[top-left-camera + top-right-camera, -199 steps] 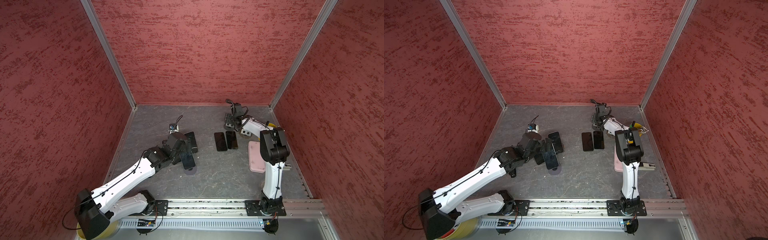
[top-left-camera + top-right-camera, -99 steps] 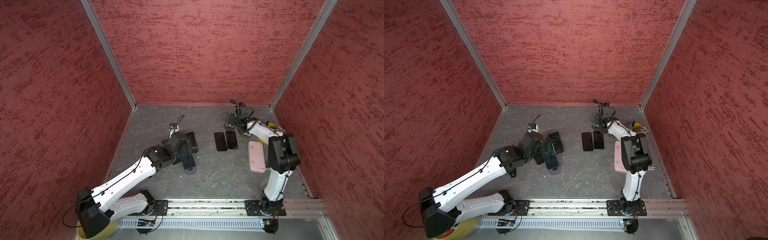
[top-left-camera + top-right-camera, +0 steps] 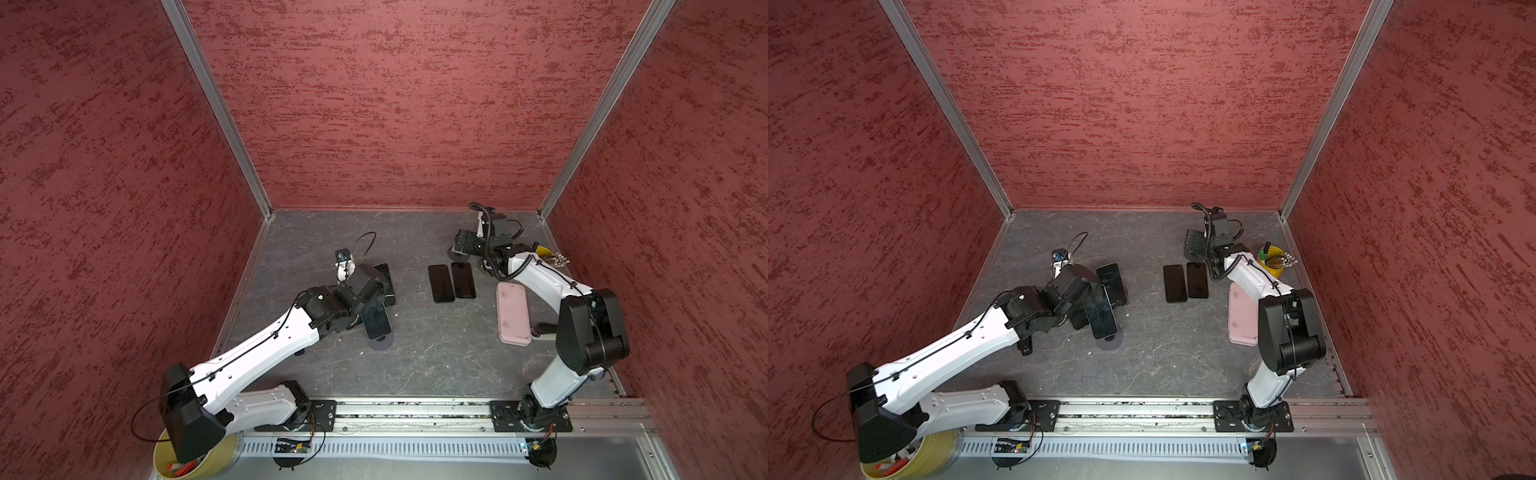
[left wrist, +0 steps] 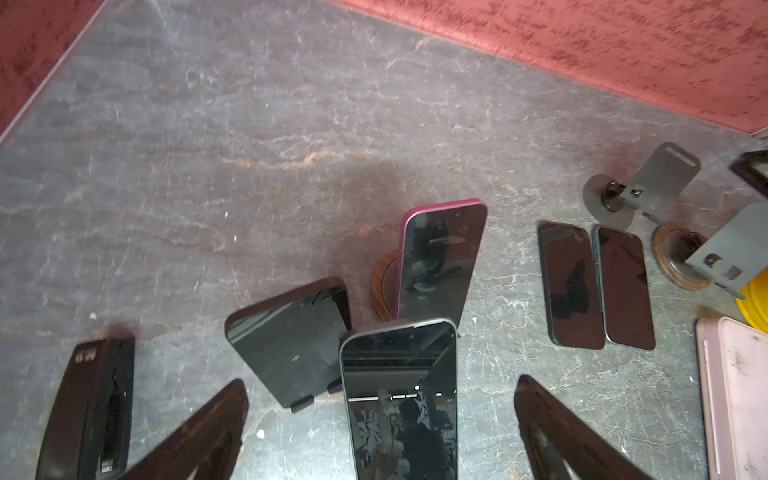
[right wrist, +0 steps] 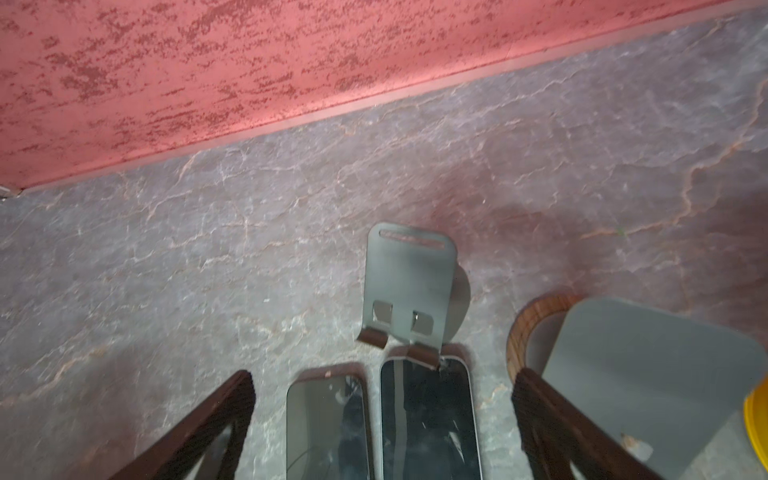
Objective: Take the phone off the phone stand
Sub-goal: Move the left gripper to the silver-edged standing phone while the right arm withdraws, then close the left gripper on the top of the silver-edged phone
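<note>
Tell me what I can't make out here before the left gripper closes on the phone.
Left gripper: hidden under its own wrist in both top views.
Phone: lower end cut off by the left wrist picture's edge, so its seat is unseen.
Phone stand: phone covers all but the round base in a top view.
Two flat phones: blurred and cut off in the right wrist view.

Propped phone (image 3: 1100, 318) on round-based stand (image 3: 1111, 341); 2 flat phones (image 3: 1174, 283) side by side, rightward.

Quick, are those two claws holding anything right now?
Left gripper: jaws open either side of the propped phone, not gripping it.
Right gripper: jaws open, holding nothing.
</note>
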You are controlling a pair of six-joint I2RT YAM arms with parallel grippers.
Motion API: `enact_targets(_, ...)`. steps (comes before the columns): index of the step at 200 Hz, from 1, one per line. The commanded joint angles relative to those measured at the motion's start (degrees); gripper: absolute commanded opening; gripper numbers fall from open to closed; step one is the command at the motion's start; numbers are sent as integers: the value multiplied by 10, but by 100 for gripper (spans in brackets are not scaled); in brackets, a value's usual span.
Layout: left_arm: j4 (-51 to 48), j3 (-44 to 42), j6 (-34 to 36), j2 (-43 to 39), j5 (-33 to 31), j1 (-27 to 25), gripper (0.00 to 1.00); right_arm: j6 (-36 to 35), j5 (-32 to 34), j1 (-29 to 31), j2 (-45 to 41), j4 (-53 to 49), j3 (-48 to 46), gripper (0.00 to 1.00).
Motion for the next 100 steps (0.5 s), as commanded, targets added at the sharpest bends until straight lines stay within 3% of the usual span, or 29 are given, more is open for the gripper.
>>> enact_targets(1,-21,6,-50,8,12,-11,99,0,-20,5,-35,-5,-15,99)
enact_targets(100,-67,21,-143,86,39,-41,99,-18,-36,7,-87,6,-80,99)
